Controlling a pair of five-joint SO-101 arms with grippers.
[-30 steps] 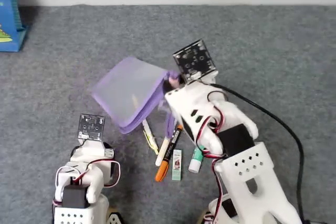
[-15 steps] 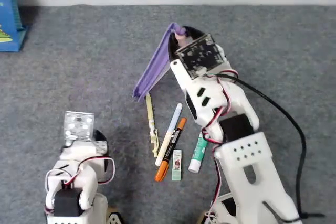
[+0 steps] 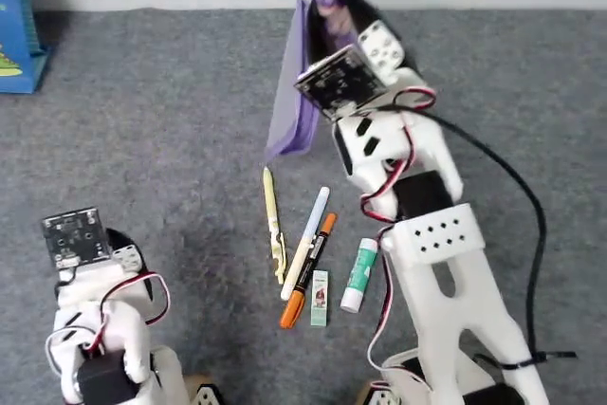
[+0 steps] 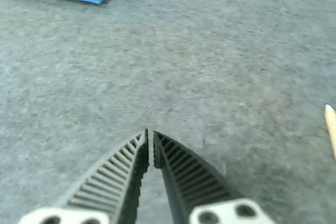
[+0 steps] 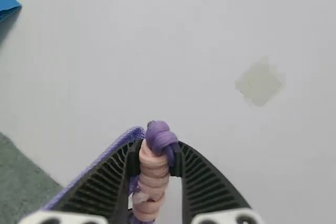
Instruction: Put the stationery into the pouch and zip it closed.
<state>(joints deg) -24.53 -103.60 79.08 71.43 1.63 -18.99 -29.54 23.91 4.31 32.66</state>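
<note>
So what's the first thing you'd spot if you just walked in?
The purple pouch dangling in the air at the far side of the table, pinched by its beaded pull in the right gripper. Near it, the pens lie side by side on the grey mat.

- Pouch: plain translucent lilac.
- Zip pull: pale pink beads under a purple cord knot.
- Right gripper and left gripper: black ribbed fingers on white bases.
- Pen, at 9 o'clock in the row of stationery: pale yellow.
- Second pen: white with a light blue end.
- Marker: black barrel with orange ends.
- Glue stick, at 3 o'clock in the row: green body with a white cap.
- Small packet: white and green.
- Table: mottled grey, carpet-like.
- Box, at 10 o'clock on the table: blue, with a green and yellow picture.
</note>
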